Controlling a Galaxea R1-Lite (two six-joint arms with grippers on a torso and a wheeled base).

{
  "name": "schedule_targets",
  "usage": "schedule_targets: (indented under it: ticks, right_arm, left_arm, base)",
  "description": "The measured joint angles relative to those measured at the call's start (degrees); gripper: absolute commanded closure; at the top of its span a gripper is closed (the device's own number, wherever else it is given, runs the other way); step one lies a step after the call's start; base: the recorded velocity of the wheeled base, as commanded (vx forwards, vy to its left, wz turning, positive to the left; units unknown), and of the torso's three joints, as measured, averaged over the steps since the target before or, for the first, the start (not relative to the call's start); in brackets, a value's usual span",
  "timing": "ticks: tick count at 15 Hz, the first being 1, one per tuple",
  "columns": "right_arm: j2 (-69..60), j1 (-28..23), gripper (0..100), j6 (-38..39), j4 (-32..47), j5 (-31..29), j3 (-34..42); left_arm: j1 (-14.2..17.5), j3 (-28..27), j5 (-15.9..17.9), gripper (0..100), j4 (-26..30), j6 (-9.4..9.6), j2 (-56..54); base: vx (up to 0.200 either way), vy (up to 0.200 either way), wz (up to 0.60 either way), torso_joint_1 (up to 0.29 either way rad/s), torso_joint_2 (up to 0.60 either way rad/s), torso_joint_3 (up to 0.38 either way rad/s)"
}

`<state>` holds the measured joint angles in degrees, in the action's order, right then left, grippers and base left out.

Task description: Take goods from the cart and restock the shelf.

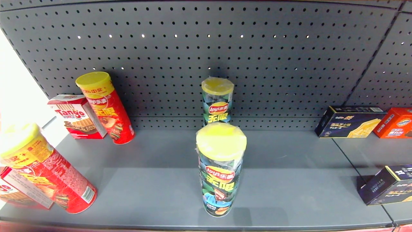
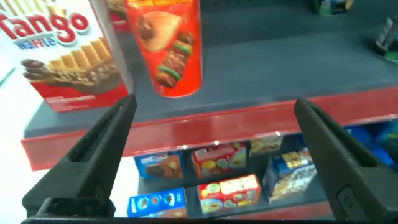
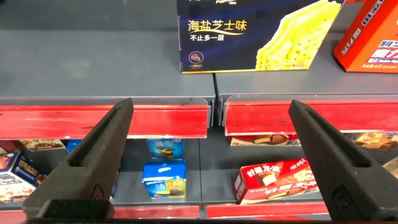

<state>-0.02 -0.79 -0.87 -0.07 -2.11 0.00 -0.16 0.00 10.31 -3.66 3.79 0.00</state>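
Shelf (image 1: 289, 180) had a wide bare strip between the centre cans and the right-hand boxes, which looked like the likely drop zone. Main risk was tipping.

- Near red can (image 1: 48, 170) at near left and near green can (image 1: 220, 167) at centre were both tall, narrow-based and close to the front lip. A forearm or carried item brushing either would probably send it off the front.
- Far green can (image 1: 217, 101) sat directly behind the near one, against the back panel. A straight reach down the centre line would have to clear the near can's lid.
- Far red can (image 1: 106, 108) stood just beside the wafer box (image 1: 75, 116) at far left. Knock one and the other likely goes too.
- Near dark box (image 1: 386, 183) lay angled at near right. Far dark box (image 1: 349, 121) and orange box (image 1: 394, 122) sat at far right. All were low and stable, so a lesser concern, though a shove could slide the near one off.
- Left gripper (image 2: 214, 106) hung just in front of the lip, below the near red can. Its fingers (image 2: 93, 162) were spread apart with nothing between them.
- Right gripper (image 3: 211, 106) sat in front of the lip at the right bay, also spread and empty.

Nothing was in hand, so stock had yet to come from the cart. Lifting either arm straight up from there could catch the lip or the edge items.
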Motion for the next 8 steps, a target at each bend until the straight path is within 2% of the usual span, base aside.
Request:
schedule_targets:
  ticks: [2, 3, 5, 6, 8]
  right_arm:
    - [0.0, 0.0, 0, 0.0, 0.0, 0.0, 0.0]
    - [0.0, 0.0, 0, 0.0, 0.0, 0.0, 0.0]
    - [0.0, 0.0, 0, 0.0, 0.0, 0.0, 0.0]
    - [0.0, 0.0, 0, 0.0, 0.0, 0.0, 0.0]
    - [0.0, 0.0, 0, 0.0, 0.0, 0.0, 0.0]
  left_arm:
    - [0.0, 0.0, 4.5, 0, 0.0, 0.3, 0.0]
    - [0.0, 0.0, 4.9, 0, 0.0, -0.18, 0.0]
    - [0.0, 0.0, 4.8, 0, 0.3, -2.67, 0.0]
    - [0.0, 0.0, 4.8, 0, 0.6, -3.3, 0.0]
    - [0.0, 0.0, 3.0, 0, 0.5, -3.5, 0.0]
  base:
    - [0.0, 0.0, 0.0, 0.0, 0.0, 0.0]
    - [0.0, 0.0, 0.0, 0.0, 0.0, 0.0]
    - [0.0, 0.0, 0.0, 0.0, 0.0, 0.0]
    - [0.0, 0.0, 0.0, 0.0, 0.0, 0.0]
    - [0.0, 0.0, 0.0, 0.0, 0.0, 0.0]
